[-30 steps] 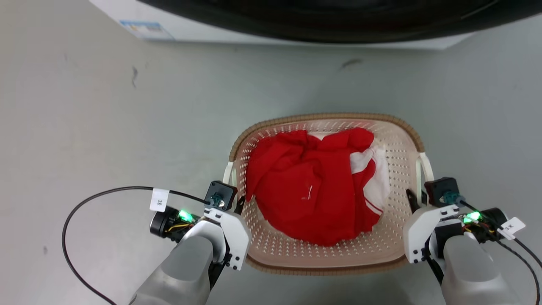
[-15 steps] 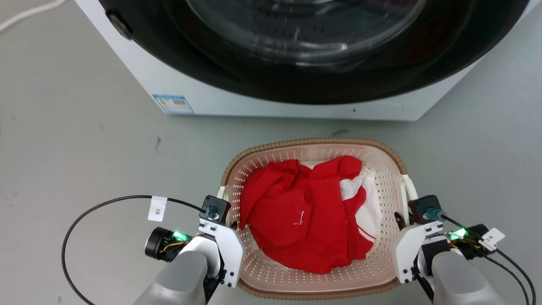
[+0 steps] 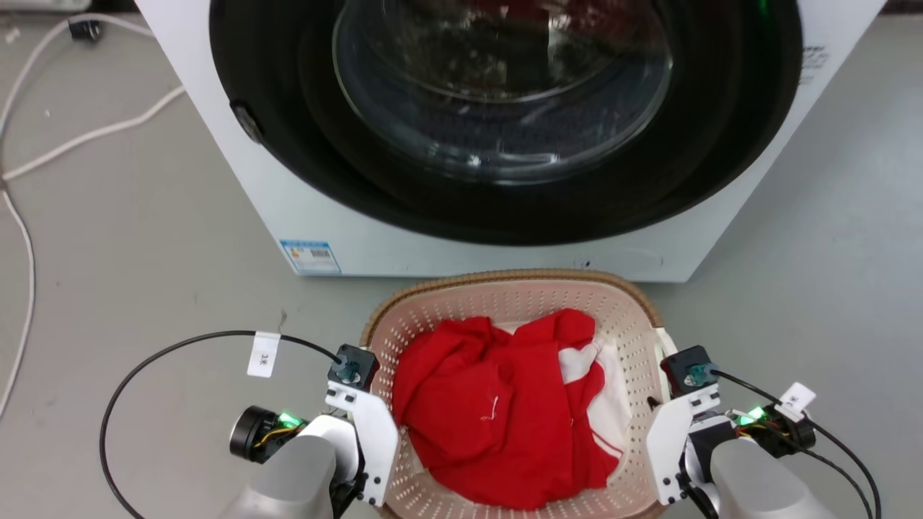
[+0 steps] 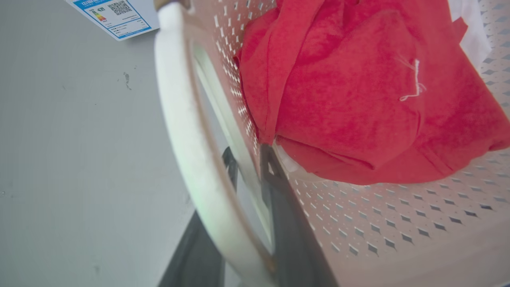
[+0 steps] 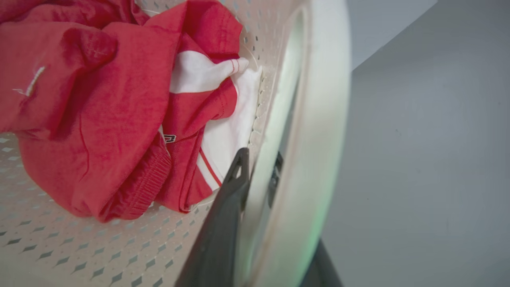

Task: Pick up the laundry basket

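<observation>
The laundry basket (image 3: 433,317), cream perforated plastic with a brown woven rim, sits between my two arms in front of the washer, holding red and white clothes (image 3: 497,404). My left gripper (image 3: 386,393) is shut on the basket's left side. In the left wrist view one dark finger (image 4: 275,187) is inside the wall and the other is outside, under the white loop handle (image 4: 179,119). My right gripper (image 3: 656,404) is shut on the right side the same way. In the right wrist view its fingers (image 5: 237,171) straddle the wall beside the handle (image 5: 318,119).
A white front-loading washer (image 3: 252,166) with a dark round door (image 3: 505,108) stands just beyond the basket. White cables (image 3: 72,137) trail over the grey floor at far left. My left arm's black cable (image 3: 180,342) loops out to the left.
The whole head view has shifted, so the camera moved and the washer door now shows. Both grippers keep their hold on the basket's sides. The basket's far rim now overlaps the washer's base.
</observation>
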